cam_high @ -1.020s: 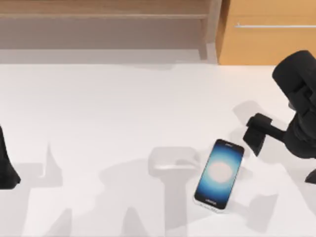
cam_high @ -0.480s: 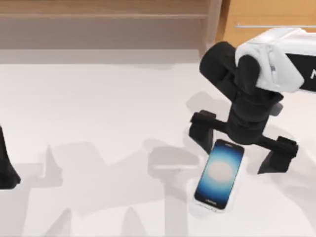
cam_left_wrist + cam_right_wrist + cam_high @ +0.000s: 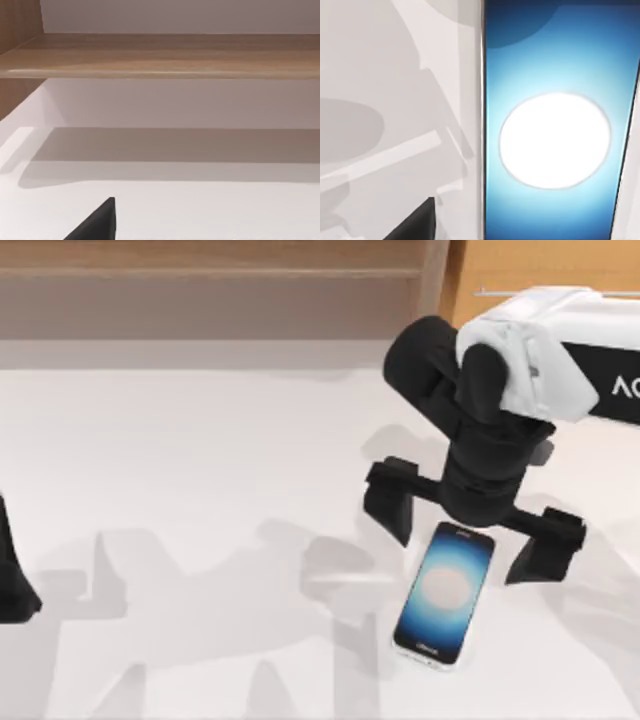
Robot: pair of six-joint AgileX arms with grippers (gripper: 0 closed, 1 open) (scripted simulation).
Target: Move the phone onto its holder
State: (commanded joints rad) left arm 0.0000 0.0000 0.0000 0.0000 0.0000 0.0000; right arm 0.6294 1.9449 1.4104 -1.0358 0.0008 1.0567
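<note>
Phone (image 3: 444,588): slim black smartphone, silvery edge, glowing blue-white screen facing up. It lies flat on the white table (image 3: 200,490), right of centre, slightly tilted.

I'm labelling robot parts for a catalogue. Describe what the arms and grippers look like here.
The right arm has a glossy white shell with white lettering on a black section cut off at the picture's edge, then black rounded wrist segments. Its right gripper is matte black, with a crossbar carrying two blocky fingers. The left arm appears as a plain black shape at the table's left edge.
</note>
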